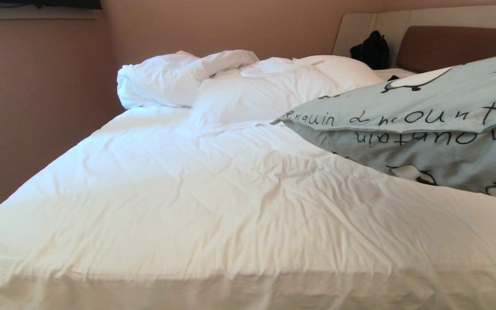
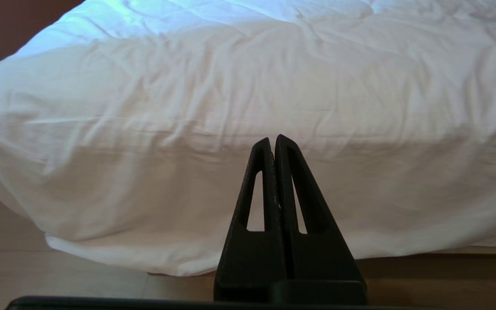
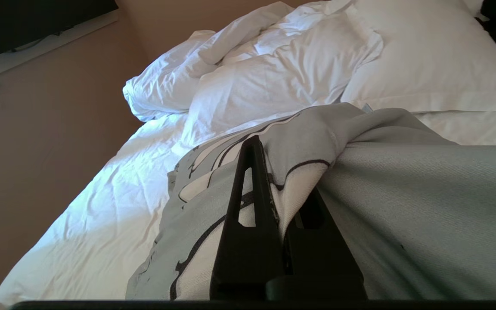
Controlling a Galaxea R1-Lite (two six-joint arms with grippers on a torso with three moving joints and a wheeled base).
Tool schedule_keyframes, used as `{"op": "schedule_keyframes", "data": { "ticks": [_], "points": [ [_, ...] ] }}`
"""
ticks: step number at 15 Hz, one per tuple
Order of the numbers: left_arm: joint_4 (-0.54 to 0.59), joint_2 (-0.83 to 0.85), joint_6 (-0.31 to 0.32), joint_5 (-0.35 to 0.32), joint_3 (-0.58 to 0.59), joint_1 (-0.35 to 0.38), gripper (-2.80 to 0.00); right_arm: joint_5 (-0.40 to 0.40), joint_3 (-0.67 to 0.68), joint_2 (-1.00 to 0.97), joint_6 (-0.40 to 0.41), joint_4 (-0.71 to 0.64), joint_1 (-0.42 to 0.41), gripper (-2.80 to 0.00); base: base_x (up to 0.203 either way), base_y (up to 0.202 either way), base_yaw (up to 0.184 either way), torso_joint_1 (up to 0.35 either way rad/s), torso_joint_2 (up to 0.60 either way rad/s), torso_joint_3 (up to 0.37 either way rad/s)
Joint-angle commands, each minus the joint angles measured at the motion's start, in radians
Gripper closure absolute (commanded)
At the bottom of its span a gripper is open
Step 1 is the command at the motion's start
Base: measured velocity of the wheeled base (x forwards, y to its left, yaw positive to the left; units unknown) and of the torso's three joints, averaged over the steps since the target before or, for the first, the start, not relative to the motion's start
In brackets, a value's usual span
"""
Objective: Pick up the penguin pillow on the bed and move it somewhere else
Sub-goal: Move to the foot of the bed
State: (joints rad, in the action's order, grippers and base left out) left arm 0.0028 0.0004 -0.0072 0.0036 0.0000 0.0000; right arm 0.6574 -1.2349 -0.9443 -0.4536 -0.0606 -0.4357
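The penguin pillow (image 1: 429,125), pale blue-grey with dark lettering and penguin prints, hangs lifted at the right of the head view above the bed (image 1: 213,206). In the right wrist view my right gripper (image 3: 274,172) is shut on a fold of the penguin pillow (image 3: 403,206), with cloth pinched between its black fingers (image 3: 248,198). Neither arm shows in the head view. My left gripper (image 2: 273,142) is shut on nothing, parked low before the hanging edge of the bed (image 2: 187,129).
Crumpled white pillows and duvet (image 1: 239,82) pile at the far side near the brown wall. A black bag (image 1: 370,49) stands by the headboard (image 1: 454,45). Wooden floor (image 2: 58,280) shows below the sheet's edge.
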Motion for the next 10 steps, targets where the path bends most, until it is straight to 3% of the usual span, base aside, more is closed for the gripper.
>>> {"op": "schedule_keyframes", "data": {
  "ticks": [1,10],
  "points": [
    [-0.001,0.000,0.000,0.001,0.002,0.000,0.00,0.004,0.000,-0.001,-0.002,-0.001,0.000,0.00,0.000,0.198,0.000,0.007,0.00,0.003],
    [0.000,0.000,0.000,0.000,0.002,0.000,0.00,0.007,0.000,-0.001,-0.003,-0.001,0.000,0.00,0.000,0.194,0.000,0.003,0.00,0.004]
  ]
}}
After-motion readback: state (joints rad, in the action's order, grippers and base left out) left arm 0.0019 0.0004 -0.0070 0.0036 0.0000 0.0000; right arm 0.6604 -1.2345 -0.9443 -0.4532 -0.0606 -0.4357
